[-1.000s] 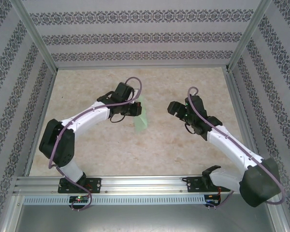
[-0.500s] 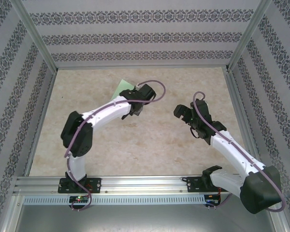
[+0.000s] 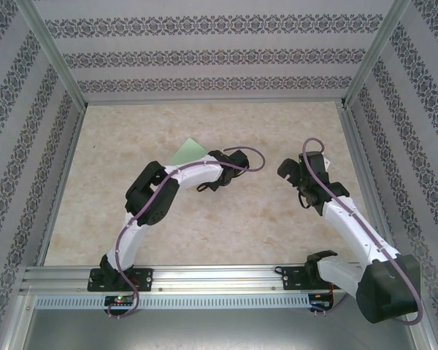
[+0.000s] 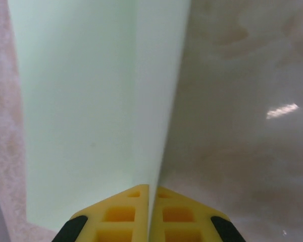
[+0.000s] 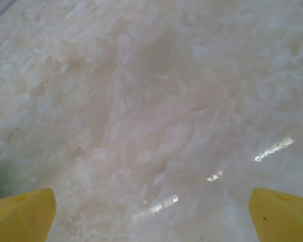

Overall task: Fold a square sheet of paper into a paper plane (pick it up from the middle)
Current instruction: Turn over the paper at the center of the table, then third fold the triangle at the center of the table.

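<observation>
The paper plane [image 4: 91,101] was thin, smooth, matt pale green paper with one sharp crease. The surface [image 5: 141,91] looked like polished marbled stone, glossy with bright glints. The left fingers [image 4: 122,216] were matt yellow moulded plastic.

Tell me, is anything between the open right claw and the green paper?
Yes. The left arm's wrist lies between the right gripper and the paper, which the shut left gripper pinches along its crease.
</observation>
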`<state>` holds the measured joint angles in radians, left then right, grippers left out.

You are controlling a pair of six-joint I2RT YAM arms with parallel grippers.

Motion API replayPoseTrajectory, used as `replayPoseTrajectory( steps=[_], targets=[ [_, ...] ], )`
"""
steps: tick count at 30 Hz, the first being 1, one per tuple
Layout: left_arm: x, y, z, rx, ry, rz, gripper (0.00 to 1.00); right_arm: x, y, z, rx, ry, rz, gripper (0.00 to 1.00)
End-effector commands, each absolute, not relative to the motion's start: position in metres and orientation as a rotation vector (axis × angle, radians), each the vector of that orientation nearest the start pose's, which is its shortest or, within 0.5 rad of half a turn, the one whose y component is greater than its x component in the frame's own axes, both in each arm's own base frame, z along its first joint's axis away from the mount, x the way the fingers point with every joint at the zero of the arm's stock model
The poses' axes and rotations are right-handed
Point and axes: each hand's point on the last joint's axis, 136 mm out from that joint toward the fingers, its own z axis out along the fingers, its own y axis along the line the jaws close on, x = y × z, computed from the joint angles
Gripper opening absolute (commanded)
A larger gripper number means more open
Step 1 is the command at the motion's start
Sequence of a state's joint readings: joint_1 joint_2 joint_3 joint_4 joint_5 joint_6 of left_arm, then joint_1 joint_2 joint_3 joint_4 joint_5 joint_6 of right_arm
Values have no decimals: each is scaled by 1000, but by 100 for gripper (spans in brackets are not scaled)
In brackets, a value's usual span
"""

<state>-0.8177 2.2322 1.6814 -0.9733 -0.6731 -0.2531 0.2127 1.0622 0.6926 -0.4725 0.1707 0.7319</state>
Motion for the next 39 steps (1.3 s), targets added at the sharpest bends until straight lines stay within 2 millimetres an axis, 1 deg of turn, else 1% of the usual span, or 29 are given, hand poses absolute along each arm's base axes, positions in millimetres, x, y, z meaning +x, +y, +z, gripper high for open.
replayPoseTrajectory(
  steps=[1, 3, 6, 8, 9, 10, 13, 16, 18, 20, 22, 25, 26, 28, 30, 33, 34, 36, 39],
  targets=[
    [373, -264, 31, 688, 2588, 660, 6, 297, 31, 138, 683, 2306, 229, 98],
    [370, -270, 25, 685, 2614, 611, 10, 296, 29, 140, 676, 2305, 226, 98],
    [363, -275, 12, 687, 2665, 552, 19, 297, 29, 139, 671, 2305, 234, 98],
    [360, -277, 12, 687, 2686, 525, 26, 298, 31, 140, 672, 2308, 250, 98],
    [359, -279, 15, 686, 2691, 508, 30, 298, 32, 140, 671, 2312, 259, 98],
    [358, -282, 20, 683, 2697, 472, 32, 299, 33, 140, 670, 2314, 266, 98],
    [353, -296, 46, 668, 2693, 304, 43, 300, 36, 143, 664, 2313, 280, 98],
    [346, -314, 77, 641, 2678, 82, 55, 301, 38, 145, 653, 2324, 294, 98],
    [340, -326, 99, 629, 2656, -79, 62, 304, 44, 146, 628, 2339, 320, 98],
    [338, -331, 118, 598, 2631, -213, 69, 308, 51, 146, 599, 2360, 354, 98],
    [339, -327, 133, 522, 2614, -341, 76, 312, 61, 144, 576, 2385, 405, 97],
    [348, -304, 147, 353, 2594, -489, 85, 321, 84, 141, 523, 2418, 498, 90],
    [352, -292, 148, 290, 2592, -527, 88, 325, 96, 140, 490, 2430, 523, 87],
    [358, -269, 147, 164, 2586, -597, 90, 331, 120, 139, 424, 2455, 554, 81],
    [363, -242, 139, 19, 2593, -642, 92, 339, 149, 137, 345, 2484, 574, 75],
    [366, -202, 123, -161, 2595, -633, 93, 349, 203, 135, 212, 2515, 620, 69],
    [367, -191, 120, -209, 2591, -630, 94, 353, 218, 133, 176, 2525, 630, 66],
    [365, -169, 110, -314, 2589, -628, 94, 361, 255, 126, 103, 2556, 649, 59],
    [361, -145, 100, -422, 2576, -629, 95, 369, 305, 108, 13, 2612, 696, 49]
  ],
)
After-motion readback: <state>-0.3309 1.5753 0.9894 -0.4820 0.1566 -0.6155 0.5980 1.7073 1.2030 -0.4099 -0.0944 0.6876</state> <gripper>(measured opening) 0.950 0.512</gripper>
